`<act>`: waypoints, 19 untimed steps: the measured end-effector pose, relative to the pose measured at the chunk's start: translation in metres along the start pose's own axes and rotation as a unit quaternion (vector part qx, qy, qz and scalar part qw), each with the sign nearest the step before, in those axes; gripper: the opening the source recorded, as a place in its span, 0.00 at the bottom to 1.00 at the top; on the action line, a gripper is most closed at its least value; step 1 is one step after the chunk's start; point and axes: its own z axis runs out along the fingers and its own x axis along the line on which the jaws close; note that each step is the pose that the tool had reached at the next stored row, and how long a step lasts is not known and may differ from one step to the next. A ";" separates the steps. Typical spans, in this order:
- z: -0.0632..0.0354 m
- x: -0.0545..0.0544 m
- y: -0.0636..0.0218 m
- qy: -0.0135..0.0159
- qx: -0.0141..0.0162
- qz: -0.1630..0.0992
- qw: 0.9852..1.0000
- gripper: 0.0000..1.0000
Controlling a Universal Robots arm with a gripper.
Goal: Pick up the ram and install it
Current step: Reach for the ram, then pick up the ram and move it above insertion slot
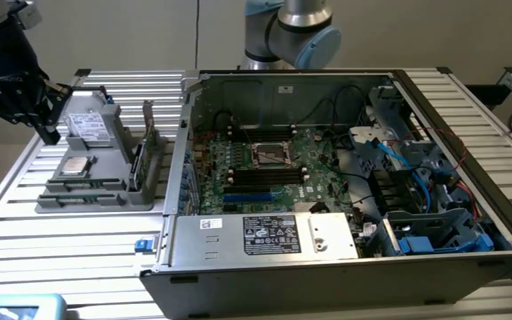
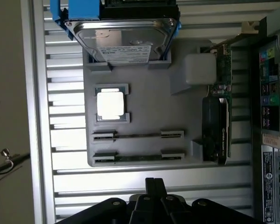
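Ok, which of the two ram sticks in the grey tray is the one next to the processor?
The ram stick directly beside the silver processor; the other ram stick sits one slot further out, along the tray edge.

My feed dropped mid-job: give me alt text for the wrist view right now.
The shut gripper, holding nothing, hangs over the slatted table just short of a grey parts tray. In the tray sit a ram stick nearest the gripper, a second ram stick beyond it, then a silver processor and a hard drive.
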 end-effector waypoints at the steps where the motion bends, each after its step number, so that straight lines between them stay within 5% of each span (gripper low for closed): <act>1: 0.0007 0.001 0.0004 0.000 0.000 0.000 1.000 0.11; 19: 0.0065 0.008 0.0035 0.000 0.000 -0.010 1.000 0.11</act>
